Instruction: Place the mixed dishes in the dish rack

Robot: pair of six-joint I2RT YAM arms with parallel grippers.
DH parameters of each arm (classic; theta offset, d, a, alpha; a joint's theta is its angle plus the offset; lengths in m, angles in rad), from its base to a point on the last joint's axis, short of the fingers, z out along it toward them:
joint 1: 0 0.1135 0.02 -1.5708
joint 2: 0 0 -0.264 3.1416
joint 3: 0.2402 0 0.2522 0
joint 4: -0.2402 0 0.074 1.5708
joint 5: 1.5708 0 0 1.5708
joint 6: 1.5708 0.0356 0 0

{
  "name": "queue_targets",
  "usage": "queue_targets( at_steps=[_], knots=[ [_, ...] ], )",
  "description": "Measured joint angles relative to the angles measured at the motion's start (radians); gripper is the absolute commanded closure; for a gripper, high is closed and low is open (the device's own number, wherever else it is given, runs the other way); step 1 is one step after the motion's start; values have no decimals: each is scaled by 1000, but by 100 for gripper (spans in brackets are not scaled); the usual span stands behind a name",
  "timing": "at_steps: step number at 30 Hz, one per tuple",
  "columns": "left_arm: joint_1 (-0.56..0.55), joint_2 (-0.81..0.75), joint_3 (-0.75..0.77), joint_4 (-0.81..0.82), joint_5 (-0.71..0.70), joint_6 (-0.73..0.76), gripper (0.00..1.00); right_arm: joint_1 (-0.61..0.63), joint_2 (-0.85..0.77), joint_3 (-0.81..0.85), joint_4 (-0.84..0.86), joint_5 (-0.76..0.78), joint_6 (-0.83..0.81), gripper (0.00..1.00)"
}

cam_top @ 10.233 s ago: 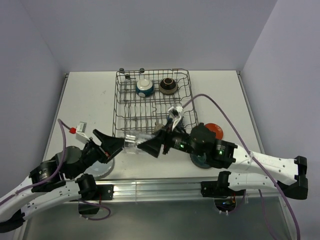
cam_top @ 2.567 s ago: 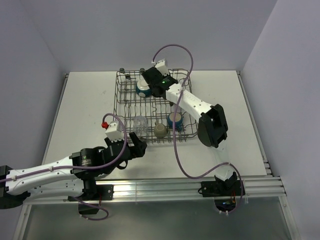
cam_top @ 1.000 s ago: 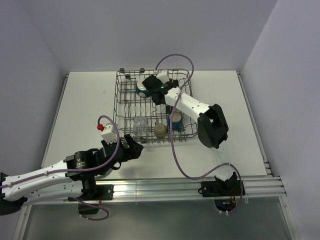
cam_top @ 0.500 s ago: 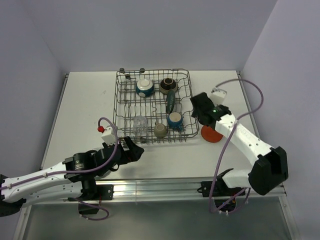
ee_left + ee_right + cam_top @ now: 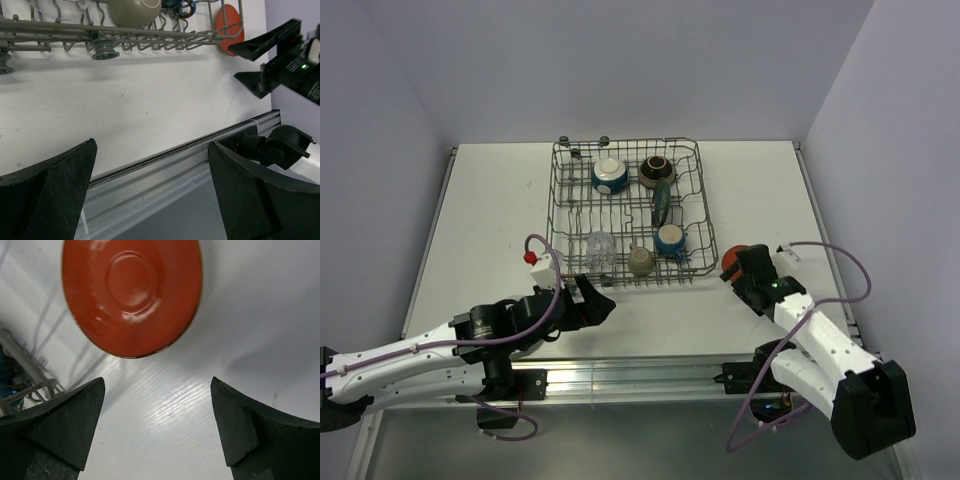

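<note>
**Right gripper** [image 5: 157,425]: jaws stand wide apart with nothing between them. It is low over the table [image 5: 490,220], just right of the dish rack's near right corner. In the wrist view both fingers [image 5: 60,425] frame bare tabletop. The orange-red plate [image 5: 132,295] lies flat just beyond the fingertips, and no contact is visible. From above, the gripper covers part of this plate.

**Left gripper** [image 5: 598,300]: jaws also wide apart and holding nothing. It hangs over the table just near of the rack's near edge, towards the left side. Its wrist view shows the rack's feet, the beige cup and the orange-red plate further right, with the right gripper beside that plate.

**Dish rack** [image 5: 582,195]: a grey wire basket standing at the middle of the table, towards the far side.

Contents:
- White-inside bowl [image 5: 610,176] — far row, left of centre.
- Brown bowl [image 5: 655,170], beside it on the right.
- Teal plate [image 5: 662,200], on edge between the tines, just near of the brown bowl.
- Blue mug [image 5: 670,240] — near row, right.
- Beige cup [image 5: 640,261], at the near edge, just left of the mug.
- Clear glass [image 5: 599,247], near row, left of the cup.

**Outside the rack:** only the orange-red plate is seen, on the table close to the rack's right wall.
</note>
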Motion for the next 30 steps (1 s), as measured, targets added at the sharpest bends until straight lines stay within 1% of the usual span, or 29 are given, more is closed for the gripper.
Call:
queue_targets(
  at_steps=[3,8,14,18,20,21,22,25,27,28,30],
  knots=[
    [0,-23,0,-2,3,0,1,-40,-94,-98,45,-39,46,10],
    [0,-48,0,-2,3,-1,1,-100,-208,-197,132,-85,125,12],
    [0,-52,0,-2,3,-1,1,-116,-286,-274,231,-78,230,14],
    [0,-60,0,-2,3,-2,1,-116,-320,-309,266,-58,307,16],
    [0,-66,-3,-2,2,-3,1,-116,-353,-338,290,-47,346,20],
    [0,-69,-5,-2,2,-3,1,-116,-369,-353,303,-41,366,24],
    [0,-72,-10,-2,2,-3,1,-116,-382,-363,308,-38,377,27],
    [0,-76,-13,-5,3,-3,1,-116,-413,-388,312,-23,421,31],
    [0,-76,-13,-5,3,-3,1,-116,-412,-392,312,-13,444,32],
    [0,-77,-13,-6,3,-3,1,-116,-406,-392,314,-7,450,38],
    [0,-79,-13,-6,3,-3,1,-116,-380,-392,321,5,467,44]
  ],
)
